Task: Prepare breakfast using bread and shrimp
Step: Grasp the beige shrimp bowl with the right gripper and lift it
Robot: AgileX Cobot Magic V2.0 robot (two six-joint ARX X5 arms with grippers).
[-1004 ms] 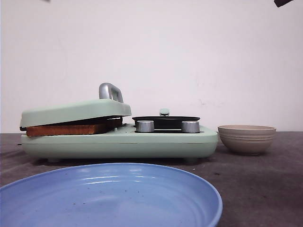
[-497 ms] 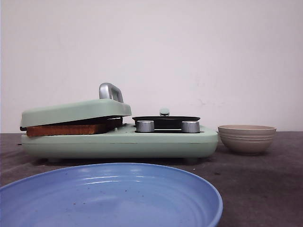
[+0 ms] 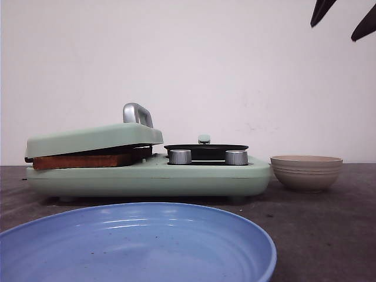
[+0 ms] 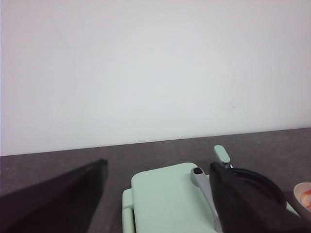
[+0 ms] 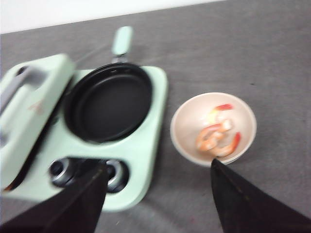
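Observation:
The bread (image 3: pixel 88 160) lies in the mint-green breakfast maker (image 3: pixel 194 179), clamped under its lowered lid (image 3: pixel 94 138); only a brown edge shows. Shrimp (image 5: pixel 218 136), orange and curled, lie in a beige bowl (image 5: pixel 182 126) on the table to the right of the maker. My right gripper (image 5: pixel 159 165) hangs open high above the gap between the maker's knobs (image 5: pixel 119 174) and the bowl; its fingertips (image 3: pixel 322 12) show at the front view's top right. My left gripper (image 4: pixel 159 165) is open above the lid (image 4: pixel 165 199), holding nothing.
A black round pan (image 5: pixel 109 102) sits empty in the maker's right half. The lid's grey handle (image 4: pixel 201 182) stands up beside it. A large blue plate (image 3: pixel 135 247) fills the table's near edge. The beige bowl (image 3: pixel 306 172) is close to the maker's right end.
The right gripper's dark fingertips have come down into the front view at the top right. The maker, the bowl and the plate have not moved.

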